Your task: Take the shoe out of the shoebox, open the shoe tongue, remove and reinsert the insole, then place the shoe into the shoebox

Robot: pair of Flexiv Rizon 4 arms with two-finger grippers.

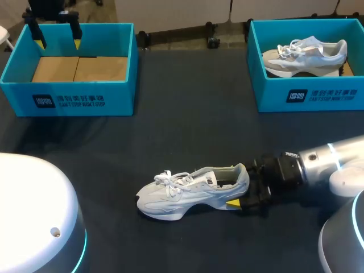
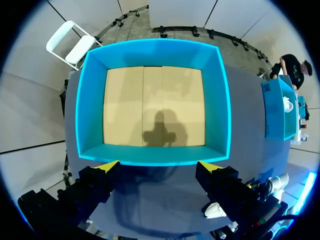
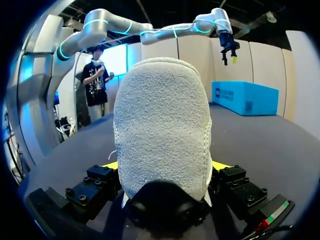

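Observation:
A pale grey-white shoe [image 1: 187, 190] lies on its sole in the middle of the dark table, toe to the left. My right gripper [image 1: 235, 185] stands open at its heel, one yellow-tipped finger on each side. In the right wrist view the fuzzy heel [image 3: 162, 125] fills the space between the fingers [image 3: 222, 166]; whether they touch it I cannot tell. My left gripper [image 1: 57, 35] hangs open over the empty blue shoebox [image 1: 68, 94] at the back left. From the left wrist the gripper [image 2: 157, 165] looks down onto that box [image 2: 92, 100] and its bare cardboard floor.
A second blue shoebox [image 1: 310, 96] at the back right holds another pale shoe [image 1: 307, 54]. Dark table lies between the two boxes and around the shoe. The round white bases of my arms [image 1: 34, 216] fill the near corners.

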